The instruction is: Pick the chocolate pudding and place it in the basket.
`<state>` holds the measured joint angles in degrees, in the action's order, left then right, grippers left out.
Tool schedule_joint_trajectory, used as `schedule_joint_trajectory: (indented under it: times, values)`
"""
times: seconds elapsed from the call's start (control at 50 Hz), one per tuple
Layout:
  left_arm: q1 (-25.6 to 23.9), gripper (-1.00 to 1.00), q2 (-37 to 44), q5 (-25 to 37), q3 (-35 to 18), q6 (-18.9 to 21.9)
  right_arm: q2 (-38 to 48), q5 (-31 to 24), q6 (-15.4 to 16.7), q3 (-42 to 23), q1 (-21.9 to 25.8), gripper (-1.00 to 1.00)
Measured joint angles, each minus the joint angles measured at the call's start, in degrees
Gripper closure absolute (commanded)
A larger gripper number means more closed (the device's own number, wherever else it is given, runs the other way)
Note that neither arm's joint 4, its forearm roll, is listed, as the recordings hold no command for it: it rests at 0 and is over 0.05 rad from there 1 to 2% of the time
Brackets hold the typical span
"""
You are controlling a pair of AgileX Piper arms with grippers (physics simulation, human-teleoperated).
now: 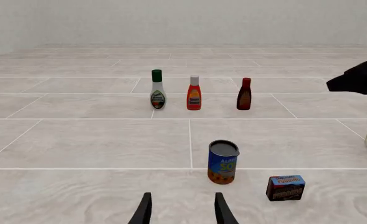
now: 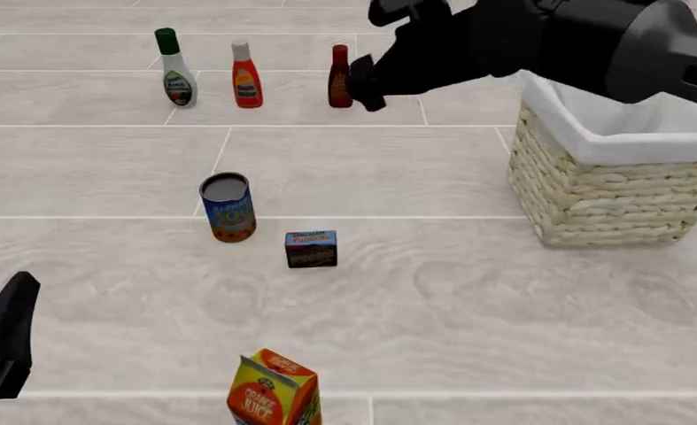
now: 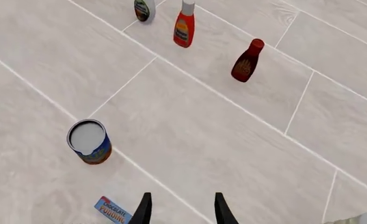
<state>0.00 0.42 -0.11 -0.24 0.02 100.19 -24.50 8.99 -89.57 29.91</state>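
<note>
On the tiled tabletop, chocolate pudding (image 2: 312, 249) sat upright just beside the soup can (image 2: 228, 206), well apart from the basket (image 2: 608, 190) at far right. Nothing grasped yet, so pick, carry and drop were all left. Right gripper (image 3: 181, 207) hung high over the bottles w/ fingers apart, empty, pudding at frame edge. Left gripper (image 1: 181, 209) low near the table's near-left corner, also spread, empty. Task approx at start, imo.

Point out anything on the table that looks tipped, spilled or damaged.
Nothing stands out. The soup can, chocolate pudding, orange juice carton and three bottles all stand upright, and the basket sits level.
</note>
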Motion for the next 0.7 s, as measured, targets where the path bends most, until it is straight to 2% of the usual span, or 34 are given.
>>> schedule_joint_trajectory:
  times: [0.3,0.7]
  values:
    - [0.0,-1.0,0.0,0.0,0.0,0.0,6.8,-6.5,0.5,-8.3,1.5,-1.0]
    - [0.0,-1.0,0.0,0.0,0.0,0.0,13.0,-12.0,0.5,-16.1,3.9,-1.0]
